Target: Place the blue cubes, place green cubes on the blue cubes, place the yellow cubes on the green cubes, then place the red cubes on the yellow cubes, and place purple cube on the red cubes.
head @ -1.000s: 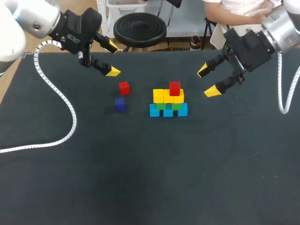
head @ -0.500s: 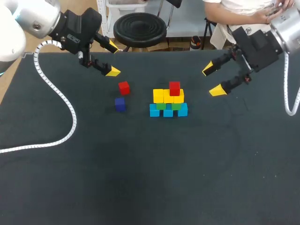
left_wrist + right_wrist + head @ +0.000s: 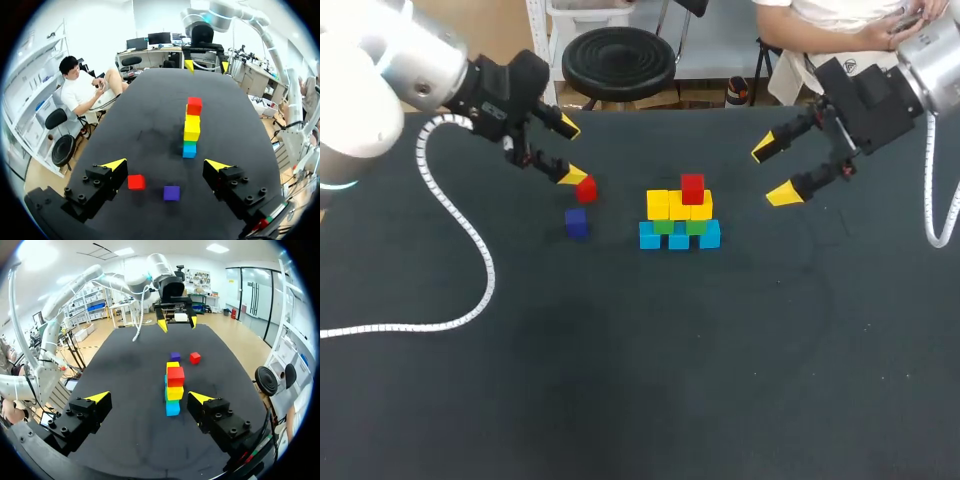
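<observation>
The pyramid stands near the middle of the table [image 3: 620, 400]: a row of blue cubes [image 3: 679, 238] at the bottom, green cubes [image 3: 678, 226] on them, yellow cubes [image 3: 679, 206] above, and one top red cube [image 3: 692, 187] that sits toward the right end of the yellow row. The loose red cube [image 3: 586, 189] and the purple cube [image 3: 576, 223] lie on the cloth to the left of the pyramid, near each other but apart. The left gripper [image 3: 570, 152] hangs over them with its fingers spread wide, and one yellow tip is just beside the loose red cube. In the left wrist view both loose cubes fall between the fingers, the red one close to one finger. I think the step in hand is to pick this red cube, and here is the danger. If the fingers come down as they stand, the near finger can land on the cube or push it. If they close, they may also drag the purple cube along. A cube gripped off-centre can turn in the grasp and then sit crooked on the yellow row, or knock against the top red cube and shake the pyramid. The right gripper [image 3: 772, 172] waits on the other side, well apart from the pyramid, its fingers also spread and empty. The cubes carry no writing. A small pale mark [image 3: 847, 68] on the left arm's black housing is too small to read.
</observation>
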Available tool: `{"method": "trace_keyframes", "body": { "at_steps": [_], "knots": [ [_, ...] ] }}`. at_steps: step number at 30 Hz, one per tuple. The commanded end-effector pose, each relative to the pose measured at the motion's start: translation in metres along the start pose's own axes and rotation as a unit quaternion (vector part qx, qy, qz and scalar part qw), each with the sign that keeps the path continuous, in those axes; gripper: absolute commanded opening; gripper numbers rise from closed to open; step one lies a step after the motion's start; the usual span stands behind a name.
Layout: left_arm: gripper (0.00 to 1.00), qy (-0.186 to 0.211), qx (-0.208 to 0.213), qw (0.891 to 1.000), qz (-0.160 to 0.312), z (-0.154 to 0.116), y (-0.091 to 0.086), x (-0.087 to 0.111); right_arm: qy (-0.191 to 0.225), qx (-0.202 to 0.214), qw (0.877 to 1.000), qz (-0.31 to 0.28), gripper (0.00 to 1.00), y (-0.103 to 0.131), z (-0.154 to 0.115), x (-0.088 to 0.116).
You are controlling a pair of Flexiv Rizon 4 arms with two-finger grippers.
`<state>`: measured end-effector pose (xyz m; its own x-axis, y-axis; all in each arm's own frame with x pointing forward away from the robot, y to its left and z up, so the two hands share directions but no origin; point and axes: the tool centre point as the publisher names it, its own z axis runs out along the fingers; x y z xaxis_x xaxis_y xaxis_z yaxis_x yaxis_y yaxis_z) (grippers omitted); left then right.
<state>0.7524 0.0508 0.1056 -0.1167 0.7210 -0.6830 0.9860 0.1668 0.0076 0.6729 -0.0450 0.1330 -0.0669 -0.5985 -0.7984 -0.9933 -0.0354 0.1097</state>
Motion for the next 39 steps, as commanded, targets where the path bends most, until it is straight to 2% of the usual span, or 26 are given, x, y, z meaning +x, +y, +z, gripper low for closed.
{"method": "trace_keyframes", "body": {
  "at_steps": [1, 3, 16, 18, 23, 26, 28, 39],
  "knots": [
    [1.00, 0.014, 0.019, 1.000, -0.017, 0.013, 0.014, 0.001, 0.000, 0.001, 1.000, 0.000, 1.00, 0.001, 0.000, 0.000],
    [1.00, 0.053, 0.035, 0.997, -0.032, 0.015, 0.013, 0.003, 0.000, 0.001, 1.000, 0.000, 1.00, 0.001, 0.000, 0.000],
    [1.00, 0.050, 0.034, 0.998, -0.033, 0.019, 0.014, 0.004, 0.000, 0.001, 1.000, 0.000, 1.00, 0.001, 0.000, 0.000],
    [1.00, 0.035, 0.055, 0.996, -0.058, 0.027, 0.019, 0.008, 0.000, 0.001, 1.000, 0.000, 1.00, 0.001, 0.000, 0.000],
    [1.00, 0.050, 0.024, 0.994, -0.096, 0.043, 0.041, 0.019, 0.000, 0.001, 1.000, 0.000, 1.00, 0.001, 0.000, 0.000],
    [1.00, 0.067, 0.005, 0.993, -0.101, 0.050, 0.051, 0.022, 0.000, 0.001, 1.000, 0.000, 1.00, 0.001, 0.000, 0.000],
    [1.00, 0.071, 0.007, 0.992, -0.107, 0.056, 0.057, 0.025, 0.000, 0.001, 1.000, 0.000, 1.00, 0.001, 0.000, 0.000],
    [1.00, 0.084, -0.017, 0.990, -0.112, 0.052, 0.069, 0.052, 0.000, 0.001, 1.000, 0.000, 1.00, 0.001, 0.000, 0.000]
  ]
}}
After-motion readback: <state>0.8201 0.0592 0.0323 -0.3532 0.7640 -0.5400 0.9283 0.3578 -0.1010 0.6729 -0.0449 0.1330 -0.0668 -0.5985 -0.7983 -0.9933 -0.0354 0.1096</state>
